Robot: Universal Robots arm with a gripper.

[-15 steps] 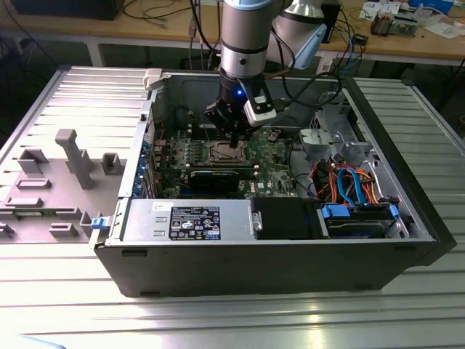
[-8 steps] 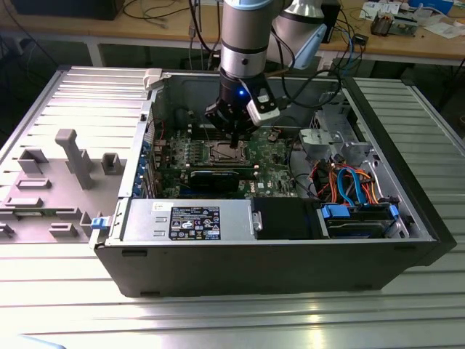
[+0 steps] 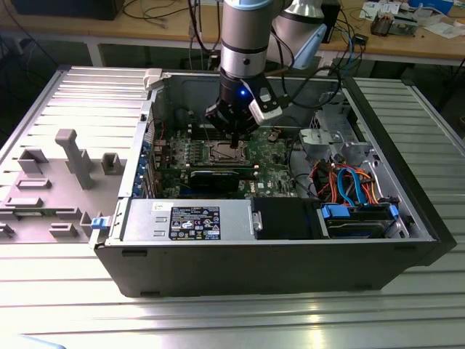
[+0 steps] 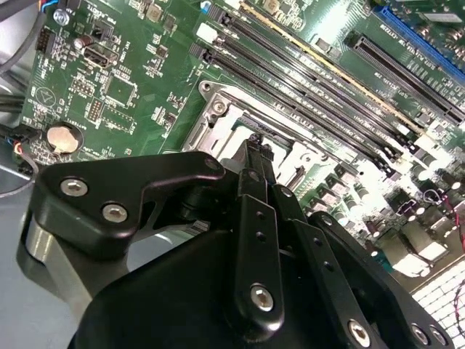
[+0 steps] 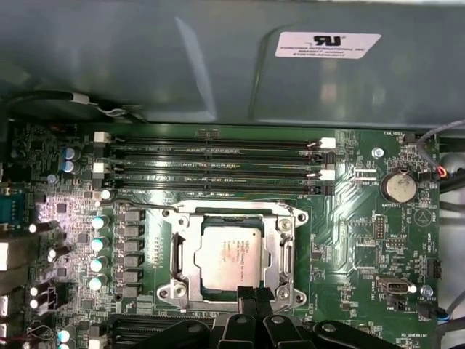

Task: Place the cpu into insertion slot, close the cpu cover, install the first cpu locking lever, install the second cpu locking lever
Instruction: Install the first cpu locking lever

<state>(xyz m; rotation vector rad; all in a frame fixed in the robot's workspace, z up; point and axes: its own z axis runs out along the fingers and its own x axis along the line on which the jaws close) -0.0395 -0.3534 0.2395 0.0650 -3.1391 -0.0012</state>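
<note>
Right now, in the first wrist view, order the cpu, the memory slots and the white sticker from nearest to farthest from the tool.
1. The cpu: right by the tip of the tool.
2. The memory slots: on the green board, beyond the cpu.
3. The white sticker: on the grey case wall, past the board's edge.

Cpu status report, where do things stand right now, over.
Gripper shut, tips at the cpu cover edge. Cpu seated in insertion slot, cover down around it. Nothing lying over the socket.
</note>
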